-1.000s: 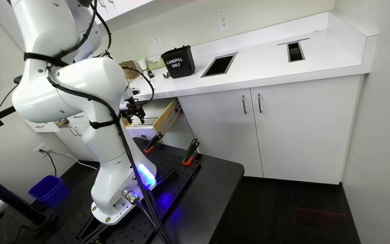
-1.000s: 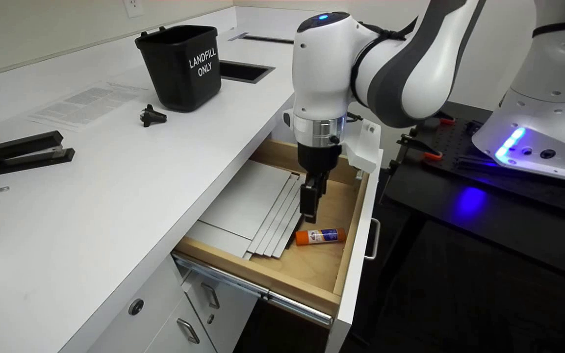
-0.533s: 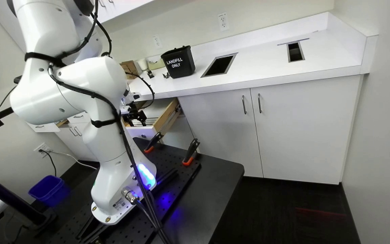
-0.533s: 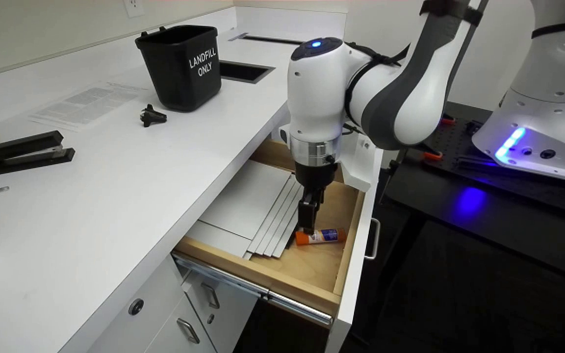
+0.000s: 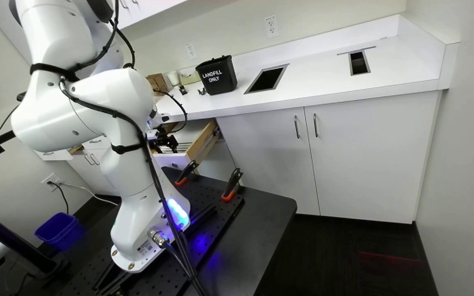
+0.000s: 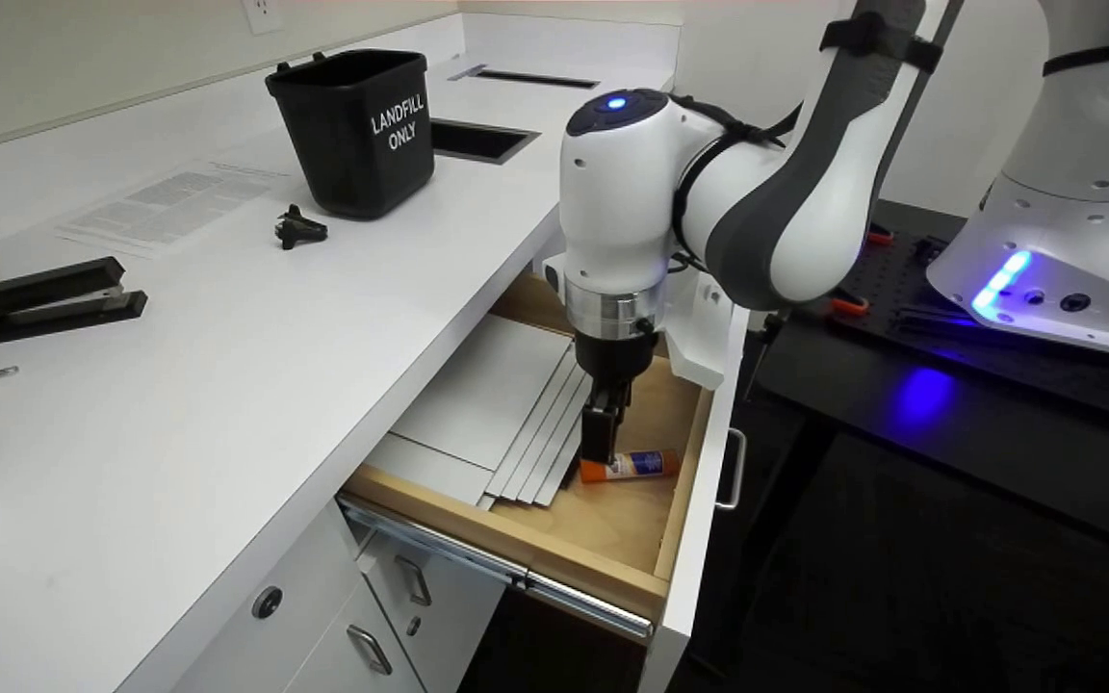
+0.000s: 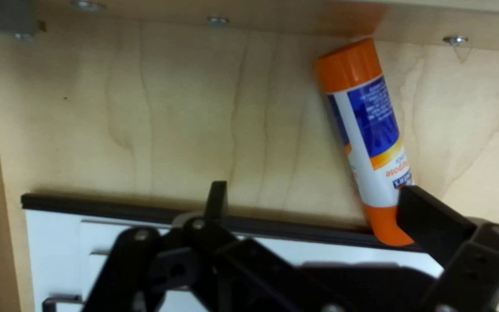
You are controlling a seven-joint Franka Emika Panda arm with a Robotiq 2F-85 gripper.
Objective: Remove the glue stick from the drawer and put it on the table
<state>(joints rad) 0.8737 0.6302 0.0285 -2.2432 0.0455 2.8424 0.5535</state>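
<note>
An exterior view looks along the desk (image 6: 246, 371); an exterior view faces it past the Panda arm (image 5: 109, 90); both share the drawer (image 6: 603, 525), close below in the wrist view.

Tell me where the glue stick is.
In the wrist view, the glue stick lies right of centre in the drawer, its lower orange end by the white panels, partly hidden by the hand.

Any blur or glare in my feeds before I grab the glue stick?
Wrist view: the glue stick is a little soft, its small print unreadable, and the jaws dark and blurred; both exterior views: the blue base light reflects off the black platform, outside the drawer.
</note>
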